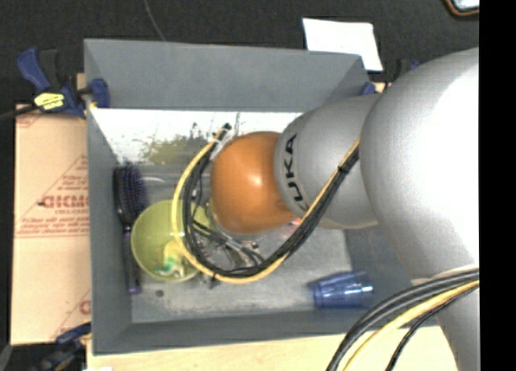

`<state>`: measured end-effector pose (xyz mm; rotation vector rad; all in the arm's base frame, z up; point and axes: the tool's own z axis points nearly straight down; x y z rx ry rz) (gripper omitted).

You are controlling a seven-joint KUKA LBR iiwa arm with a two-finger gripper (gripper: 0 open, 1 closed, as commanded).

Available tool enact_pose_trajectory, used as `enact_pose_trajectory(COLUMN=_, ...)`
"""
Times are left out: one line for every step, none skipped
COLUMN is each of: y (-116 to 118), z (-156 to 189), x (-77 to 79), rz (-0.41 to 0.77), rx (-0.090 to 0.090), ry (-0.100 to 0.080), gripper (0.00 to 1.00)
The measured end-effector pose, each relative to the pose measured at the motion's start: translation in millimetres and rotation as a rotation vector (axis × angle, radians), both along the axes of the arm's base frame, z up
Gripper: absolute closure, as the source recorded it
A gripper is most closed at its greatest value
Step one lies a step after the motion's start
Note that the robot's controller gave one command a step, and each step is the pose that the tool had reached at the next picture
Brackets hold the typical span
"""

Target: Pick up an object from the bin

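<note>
The dark body of my gripper (228, 252) shows just below the orange wrist cover, low over the middle of the bin. It sits at the right rim of a yellow-green bowl (158, 240), which has a small green and white thing (169, 264) inside it. A dark blue hairbrush (129, 200) lies along the bin's left wall, touching the bowl's left side.
A blue plastic cup (342, 290) lies on its side near the bin's front right corner. The arm and its cables cover the middle and right of the bin. Bare floor shows along the front wall and at the back left.
</note>
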<state>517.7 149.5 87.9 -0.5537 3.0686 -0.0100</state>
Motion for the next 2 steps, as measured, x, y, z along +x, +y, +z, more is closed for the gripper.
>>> enact_pose_trajectory(y=-0.6, z=11.9, x=-0.8, rz=0.0, rx=-0.002, ry=0.004, gripper=1.0)
enact_pose_trajectory(y=-1.9, z=15.4, x=0.3, rz=-0.005, rx=-0.001, ry=0.0, gripper=1.0)
